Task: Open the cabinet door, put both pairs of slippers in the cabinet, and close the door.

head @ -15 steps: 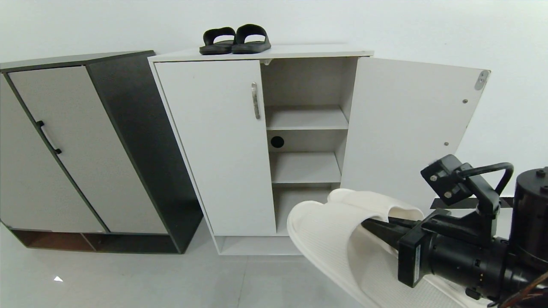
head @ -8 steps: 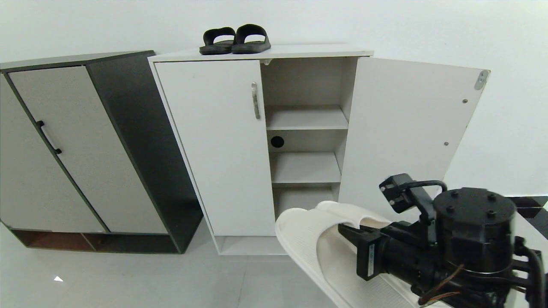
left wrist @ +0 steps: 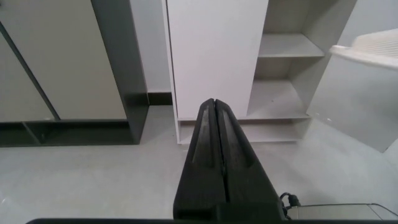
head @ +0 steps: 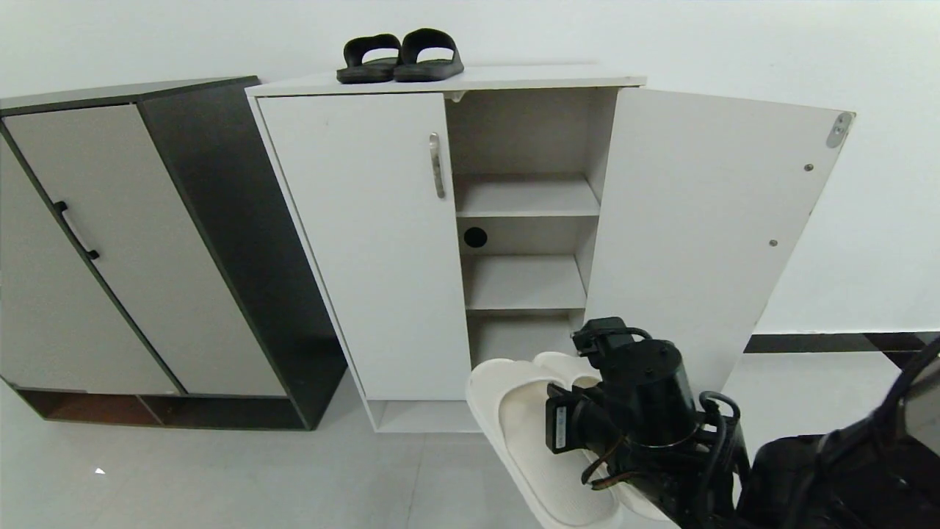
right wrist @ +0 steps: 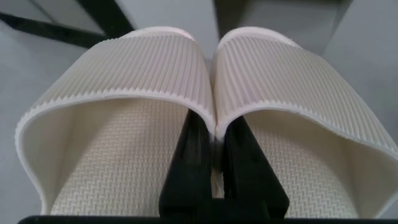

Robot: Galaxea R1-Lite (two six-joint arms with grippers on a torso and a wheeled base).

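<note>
The right gripper (right wrist: 214, 137) pinches both white slippers (head: 525, 411) together in its fingers, to carry them into the open cabinet (head: 367, 242) at once. The left gripper (left wrist: 214, 112) is closed and empty.

No legible text or numbers.

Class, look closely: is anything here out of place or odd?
Yes: the black slippers sit on top of the white cabinet, not on its shelves. Its right door stands open.

White wall (head: 771, 44), grey floor (head: 220, 477), dark cabinet (head: 213, 242)
</note>
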